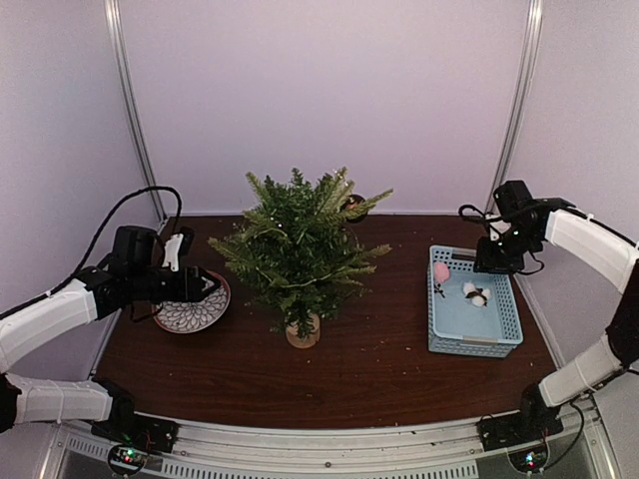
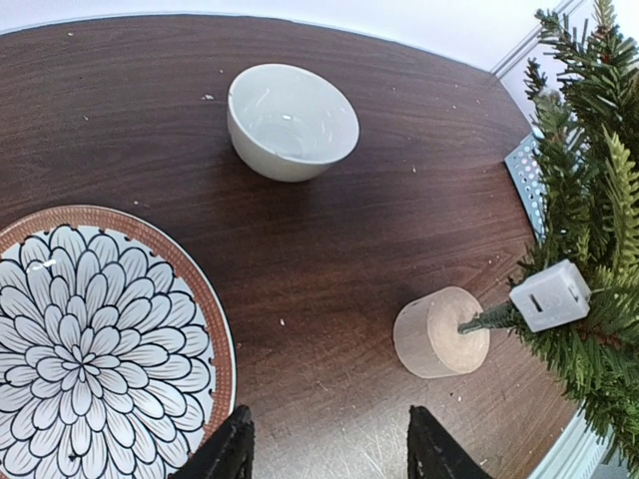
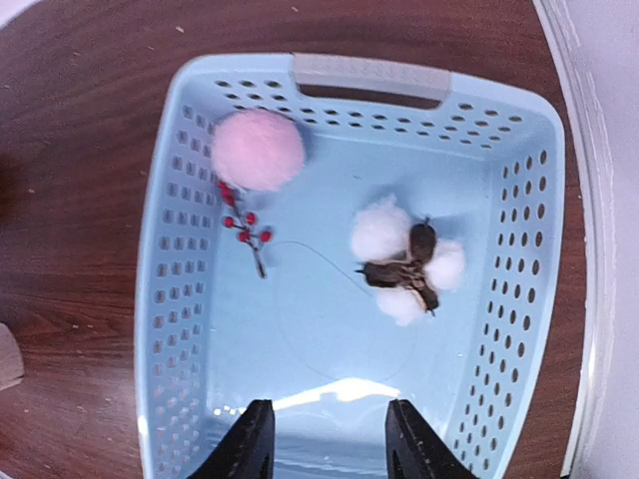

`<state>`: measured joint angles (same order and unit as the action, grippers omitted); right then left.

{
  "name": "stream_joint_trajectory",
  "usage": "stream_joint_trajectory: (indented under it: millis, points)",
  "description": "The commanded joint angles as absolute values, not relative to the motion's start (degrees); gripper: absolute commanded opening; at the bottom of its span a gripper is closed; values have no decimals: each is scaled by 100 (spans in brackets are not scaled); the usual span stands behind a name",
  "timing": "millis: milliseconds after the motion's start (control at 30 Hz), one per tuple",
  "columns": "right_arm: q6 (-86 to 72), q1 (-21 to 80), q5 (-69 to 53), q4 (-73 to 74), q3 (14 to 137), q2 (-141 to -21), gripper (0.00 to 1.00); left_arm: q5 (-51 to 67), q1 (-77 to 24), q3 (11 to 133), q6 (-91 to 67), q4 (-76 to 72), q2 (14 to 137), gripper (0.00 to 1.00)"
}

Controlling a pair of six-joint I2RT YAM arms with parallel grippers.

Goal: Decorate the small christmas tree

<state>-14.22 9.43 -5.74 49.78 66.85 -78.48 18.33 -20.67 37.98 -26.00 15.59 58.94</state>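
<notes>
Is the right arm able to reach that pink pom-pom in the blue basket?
Probably yes. The right gripper hovers open above the blue basket, and the pink pom-pom lies uncovered near one corner, only a red berry sprig beside it.

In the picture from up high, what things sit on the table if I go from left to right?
flowery plate → small christmas tree → blue basket

1 xmas tree (image 1: 300, 249), 1 plate (image 2: 90, 339), 1 bowl (image 2: 293, 120), 1 basket (image 3: 369, 75), 1 pompom (image 3: 258, 150), 1 sprig (image 3: 245, 228), 1 boll (image 3: 379, 232)
</notes>
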Motion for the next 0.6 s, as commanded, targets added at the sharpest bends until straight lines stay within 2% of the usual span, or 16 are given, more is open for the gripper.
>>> stream_joint_trajectory:
  millis: [0, 567]
  points:
    - [-1005, 441, -476, 5252, 6853, -8380, 40, 1662, -2030, 3952, -2597, 1246, 5871, 53]
    - [-570, 422, -644, 4582, 7608, -10169, 37, 1540, -2030, 3908, -2681, 1170, 5968, 53]
